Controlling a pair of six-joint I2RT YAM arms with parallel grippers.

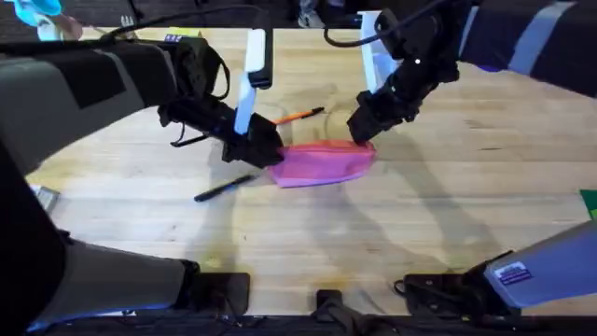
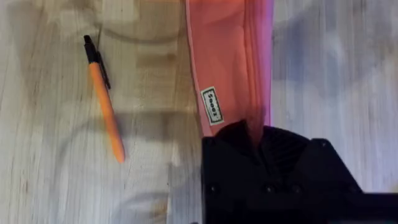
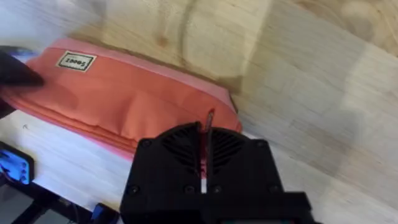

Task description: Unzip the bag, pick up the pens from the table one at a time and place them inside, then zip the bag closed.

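Two pens (image 1: pixel 298 116) (image 1: pixel 224 189), one bag (image 1: pixel 322 162)

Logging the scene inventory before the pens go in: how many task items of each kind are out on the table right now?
Pink bag: 1
Orange pen: 1
Dark pen: 1
Total: 3 items, with both pens lying on the table outside the bag.

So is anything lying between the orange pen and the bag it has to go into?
Nothing visible. The orange pen lies on bare table just behind the bag, with only wood between them. The bag looks zipped, each claw at one end.
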